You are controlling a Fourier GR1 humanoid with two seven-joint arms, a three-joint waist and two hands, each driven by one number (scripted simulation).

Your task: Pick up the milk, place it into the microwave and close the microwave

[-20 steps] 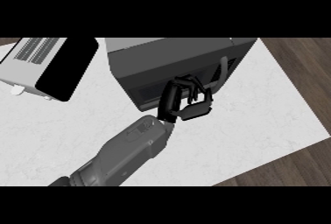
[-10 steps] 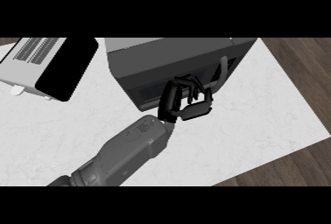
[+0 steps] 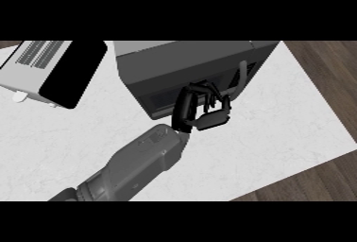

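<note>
The dark grey microwave (image 3: pixel 188 61) stands at the back middle of the white counter (image 3: pixel 279 127). Its door looks closed, with the handle bar (image 3: pixel 241 78) at the right of its front. My left hand (image 3: pixel 187 109) is right in front of the door, below the window, with its fingers curled and nothing visible in them. No milk shows anywhere in the head view. My right hand is out of view.
A white toaster (image 3: pixel 42 68) with a black side stands at the back left. The counter's edge runs diagonally at the right and lower right, with wooden floor (image 3: pixel 327 71) beyond it.
</note>
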